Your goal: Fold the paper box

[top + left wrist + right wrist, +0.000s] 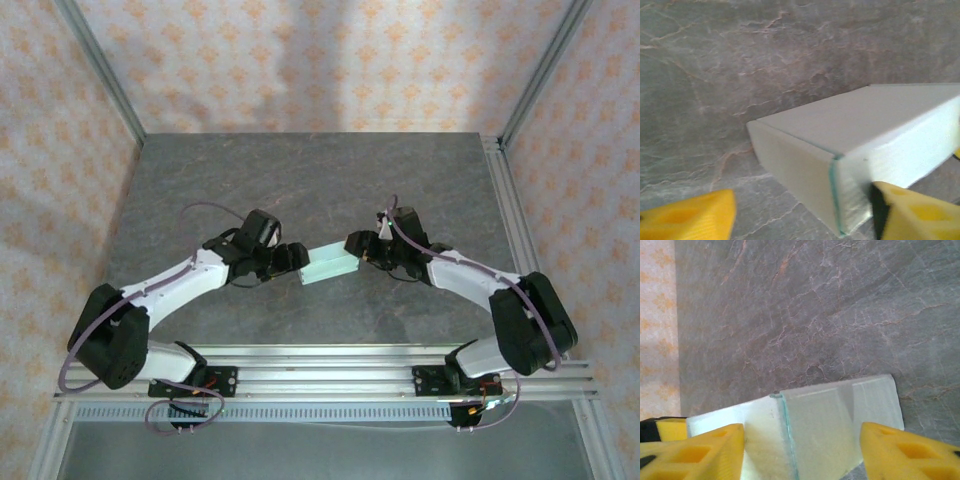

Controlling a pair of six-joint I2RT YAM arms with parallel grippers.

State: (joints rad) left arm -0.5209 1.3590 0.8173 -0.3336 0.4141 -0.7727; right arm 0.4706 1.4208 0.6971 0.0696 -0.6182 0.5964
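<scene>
The box (328, 266) is at mid-table (300, 180), between the two grippers and slightly tilted; whether it rests fully on the surface cannot be told. It is thin pale card, already closed into a flat rectangular shape. Expect it to be very light, smooth and easily dented, stiff along its creased edges but soft across the broad faces. Take hold at the short ends, close to the corners, and apply light pressure only; a pinch across a broad face is likely to crush it. The left gripper (298, 262) is spread: one finger (690, 220) stands apart from the box over bare table, the other (915, 210) sits at the corner of the near end. The right gripper (355, 245) brackets the opposite end with its fingers (700, 450) apart on either side; whether they press the card cannot be told. A tucked flap (870, 395) and a raw seam edge show on that end and may spring open if released. The nearest obstacle to each gripper is the other one. The rail (330, 360), the cables (210, 207) and the walls (300, 60) are well apart from the box.
</scene>
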